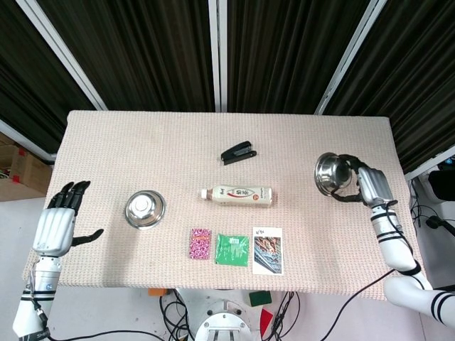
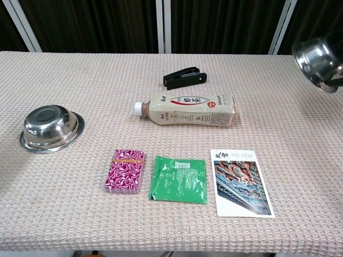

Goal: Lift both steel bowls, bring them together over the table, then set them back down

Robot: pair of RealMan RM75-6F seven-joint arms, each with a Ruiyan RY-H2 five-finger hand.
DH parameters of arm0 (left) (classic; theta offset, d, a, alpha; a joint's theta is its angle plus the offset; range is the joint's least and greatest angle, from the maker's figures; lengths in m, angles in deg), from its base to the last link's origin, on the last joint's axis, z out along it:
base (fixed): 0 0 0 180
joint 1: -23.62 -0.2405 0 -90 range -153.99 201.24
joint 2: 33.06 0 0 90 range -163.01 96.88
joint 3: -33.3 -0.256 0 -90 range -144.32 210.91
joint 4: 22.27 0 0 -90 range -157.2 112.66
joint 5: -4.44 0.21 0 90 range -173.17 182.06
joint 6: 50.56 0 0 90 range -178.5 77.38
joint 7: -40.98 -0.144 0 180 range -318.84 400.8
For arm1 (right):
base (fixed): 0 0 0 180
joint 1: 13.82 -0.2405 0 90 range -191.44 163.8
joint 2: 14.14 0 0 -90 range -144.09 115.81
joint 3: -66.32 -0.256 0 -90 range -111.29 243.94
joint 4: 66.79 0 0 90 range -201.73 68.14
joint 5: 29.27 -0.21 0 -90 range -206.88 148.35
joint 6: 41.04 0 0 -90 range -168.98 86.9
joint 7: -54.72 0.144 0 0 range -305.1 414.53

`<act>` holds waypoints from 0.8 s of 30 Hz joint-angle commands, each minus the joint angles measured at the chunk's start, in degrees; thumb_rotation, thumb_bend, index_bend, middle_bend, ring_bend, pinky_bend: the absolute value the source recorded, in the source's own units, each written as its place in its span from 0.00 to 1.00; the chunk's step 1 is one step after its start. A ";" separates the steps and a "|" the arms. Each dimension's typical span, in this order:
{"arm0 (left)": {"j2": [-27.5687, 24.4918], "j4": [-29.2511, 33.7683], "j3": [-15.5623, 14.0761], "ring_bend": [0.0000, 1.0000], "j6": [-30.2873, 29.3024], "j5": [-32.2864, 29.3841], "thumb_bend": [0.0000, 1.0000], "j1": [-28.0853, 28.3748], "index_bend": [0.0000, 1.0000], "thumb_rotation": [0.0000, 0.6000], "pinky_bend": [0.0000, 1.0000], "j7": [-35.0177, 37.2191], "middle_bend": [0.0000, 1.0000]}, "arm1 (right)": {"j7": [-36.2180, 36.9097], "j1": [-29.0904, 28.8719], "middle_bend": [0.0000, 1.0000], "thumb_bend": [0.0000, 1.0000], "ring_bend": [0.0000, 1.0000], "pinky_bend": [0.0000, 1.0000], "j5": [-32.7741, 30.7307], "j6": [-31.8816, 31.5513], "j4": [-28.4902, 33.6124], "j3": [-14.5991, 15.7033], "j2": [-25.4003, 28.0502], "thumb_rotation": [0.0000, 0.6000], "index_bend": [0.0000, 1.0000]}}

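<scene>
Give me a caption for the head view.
Right hand holds one steel bowl aloft; left hand open.

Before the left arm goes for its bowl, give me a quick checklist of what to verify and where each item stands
1. Right hand holds the right steel bowl: ok, raised off the table and tilted.
2. Left steel bowl sits upside down on the table: ok.
3. Left hand is open, ready to grasp: ok, fingers apart, beside the table edge.
4. Path from left hand to left bowl free: ok, bare cloth between.
5. Middle airspace for the meeting: cannot tell; the bottle lies there.
</scene>
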 commanded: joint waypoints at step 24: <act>7.45 -7.30 3.64 0.04 30.94 -16.24 0.00 21.38 0.00 0.93 0.21 -8.34 0.02 | 47.76 4.34 0.58 0.21 0.50 0.56 -2.85 2.07 9.86 -16.60 -0.55 1.00 0.74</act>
